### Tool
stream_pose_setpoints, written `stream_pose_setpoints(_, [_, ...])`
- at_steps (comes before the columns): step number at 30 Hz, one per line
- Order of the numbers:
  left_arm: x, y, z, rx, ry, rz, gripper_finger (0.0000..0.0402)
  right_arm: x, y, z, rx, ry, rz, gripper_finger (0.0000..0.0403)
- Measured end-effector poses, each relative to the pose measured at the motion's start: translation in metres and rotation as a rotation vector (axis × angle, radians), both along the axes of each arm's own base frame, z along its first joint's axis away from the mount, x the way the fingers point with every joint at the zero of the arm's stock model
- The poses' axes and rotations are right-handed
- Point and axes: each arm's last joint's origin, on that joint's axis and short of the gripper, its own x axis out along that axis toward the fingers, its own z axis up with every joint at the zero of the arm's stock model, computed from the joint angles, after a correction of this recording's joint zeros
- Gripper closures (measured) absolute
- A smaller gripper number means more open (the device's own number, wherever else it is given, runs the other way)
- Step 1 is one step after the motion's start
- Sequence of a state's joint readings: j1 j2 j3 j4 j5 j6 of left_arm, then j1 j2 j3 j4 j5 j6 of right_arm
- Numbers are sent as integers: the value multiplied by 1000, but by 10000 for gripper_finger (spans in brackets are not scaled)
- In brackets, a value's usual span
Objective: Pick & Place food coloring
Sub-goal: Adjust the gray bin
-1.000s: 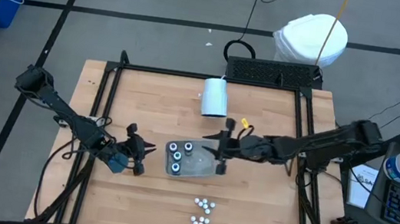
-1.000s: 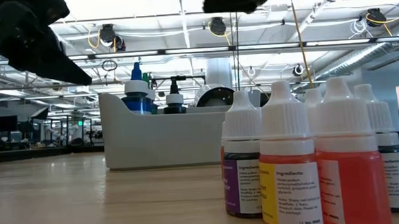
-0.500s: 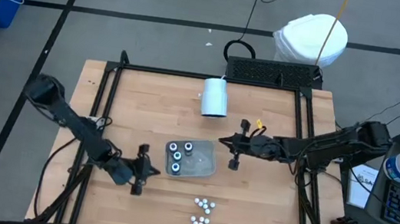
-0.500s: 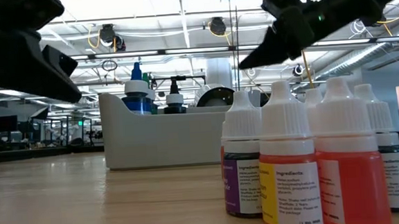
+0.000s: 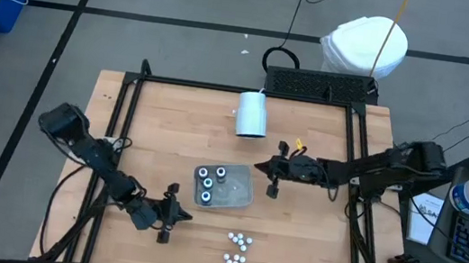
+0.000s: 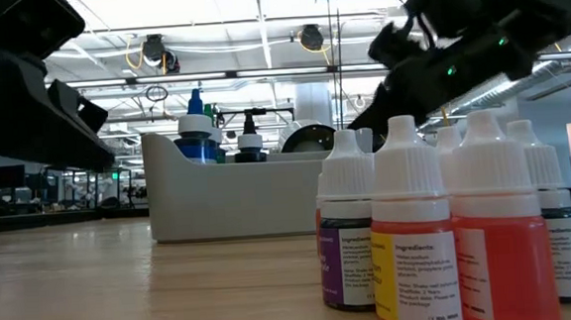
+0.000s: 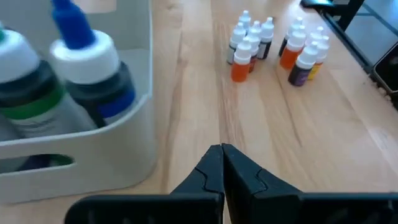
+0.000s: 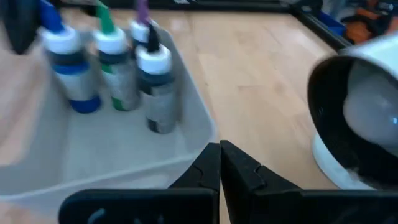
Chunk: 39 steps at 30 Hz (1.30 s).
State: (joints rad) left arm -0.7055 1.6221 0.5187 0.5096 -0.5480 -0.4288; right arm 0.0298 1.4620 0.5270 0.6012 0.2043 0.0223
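Four wider food coloring bottles point(image 5: 210, 178) with blue, green, purple and black tips point(image 8: 112, 65) stand in a pale tray point(image 5: 233, 200) at mid-table. The small white-capped food coloring bottles point(image 5: 238, 239) stand in two clusters point(image 7: 249, 40) near the front edge. My left gripper point(image 5: 185, 217) is shut and empty, low over the wood beside the tray's near left corner, pointing toward the small bottles. My right gripper point(image 5: 259, 166) is shut and empty, just off the tray's far right corner point(image 8: 205, 134).
A large white cup point(image 5: 252, 114) lies on its side at the far middle of the table, its mouth showing beside my right gripper point(image 8: 354, 118). A black frame point(image 5: 354, 156) runs around the tabletop. Bare wood lies on the left half.
My left gripper has gone down and toward the table's near edge, ending past the tray's near left corner. My right gripper has shut, sunk, and drawn back off the tray's right end toward the table's right edge. Tray and bottles have stayed put.
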Motion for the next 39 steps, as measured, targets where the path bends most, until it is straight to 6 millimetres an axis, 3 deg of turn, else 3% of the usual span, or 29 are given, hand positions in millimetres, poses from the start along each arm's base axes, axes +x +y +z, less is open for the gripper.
stream_pose_setpoints(9, [24, -16, -14, 6, 30, 15, 398, 11, -18, -18, -29, -18, -53, 403])
stream_pose_setpoints(18, [35, -4, -24, 13, 87, 110, 396, 28, -22, -33, 12, 32, 30, 403])
stream_pose_setpoints(28, [35, 10, -31, 52, 165, 179, 396, 39, -13, -59, 78, 88, 71, 403])
stream_pose_setpoints(39, [34, 15, -33, 51, 205, 212, 391, 40, 6, -60, 75, 67, 118, 403])
